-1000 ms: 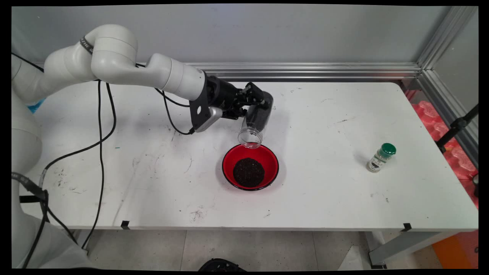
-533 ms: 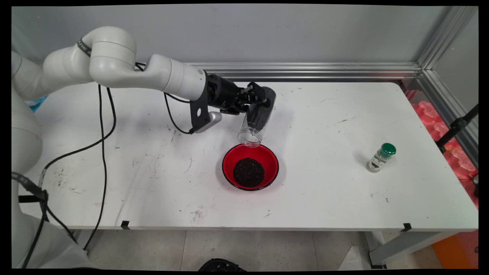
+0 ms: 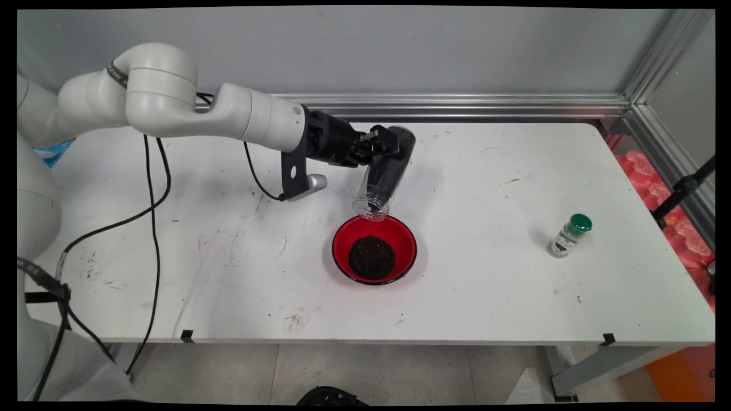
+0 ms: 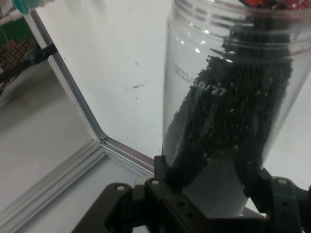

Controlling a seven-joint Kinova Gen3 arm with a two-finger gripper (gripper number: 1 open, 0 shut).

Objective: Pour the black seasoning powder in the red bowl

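My gripper (image 3: 387,147) is shut on a clear plastic jar (image 3: 384,176) partly filled with small black grains. The jar is tilted steeply, its open mouth (image 3: 370,209) pointing down just above the far rim of a red bowl (image 3: 400,240). A round heap of the same black grains (image 3: 372,257) lies in the bowl. In the hand view the jar (image 4: 228,107) fills the right half, the grains lying along its wall toward the mouth, and my gripper (image 4: 214,182) clasps its lower end.
A small spice bottle with a green cap (image 3: 569,235) stands upright at the right of the table. Black cables (image 3: 153,228) hang from the arm over the table's left side. An aluminium rail (image 3: 457,105) runs along the back edge.
The wrist has turned further, tipping the jar more steeply, and the grains have slid toward its mouth. The hand has lifted slightly toward the back.
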